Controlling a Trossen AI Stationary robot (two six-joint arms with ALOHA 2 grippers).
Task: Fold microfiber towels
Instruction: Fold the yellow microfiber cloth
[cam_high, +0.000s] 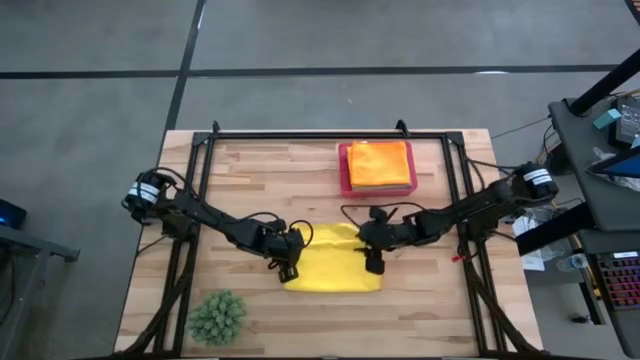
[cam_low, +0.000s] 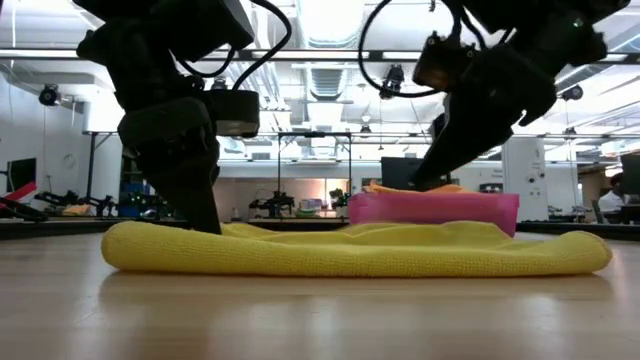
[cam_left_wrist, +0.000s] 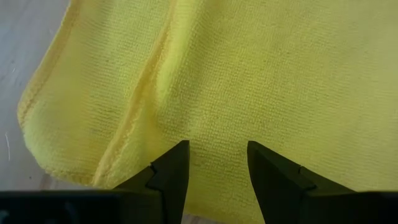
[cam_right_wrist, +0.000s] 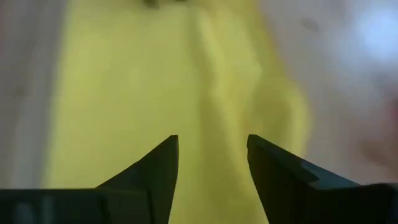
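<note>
A yellow microfiber towel (cam_high: 333, 265) lies on the wooden table near its middle, with one layer folded over another; a hemmed edge (cam_left_wrist: 140, 106) runs across its top. My left gripper (cam_high: 290, 262) is open, pointing down at the towel's left end (cam_left_wrist: 214, 155). My right gripper (cam_high: 374, 258) is open over the towel's right part (cam_right_wrist: 211, 152). A folded orange towel (cam_high: 379, 162) lies in the pink tray (cam_high: 345, 170). A grey towel shows under it. My left gripper's open fingers (cam_left_wrist: 174, 168) come down from above on the towel's left end, close to the folded layer's hem. I cannot tell whether they touch the cloth. My right gripper's open fingers (cam_right_wrist: 158, 165) stand above the towel's right part; I cannot tell whether they touch it.
The pink tray stands at the far right of the table, behind the towel (cam_low: 430, 208). A spiky green plant ball (cam_high: 217, 317) sits at the near left corner. A black frame (cam_high: 330, 133) runs along the table's far and side edges.
</note>
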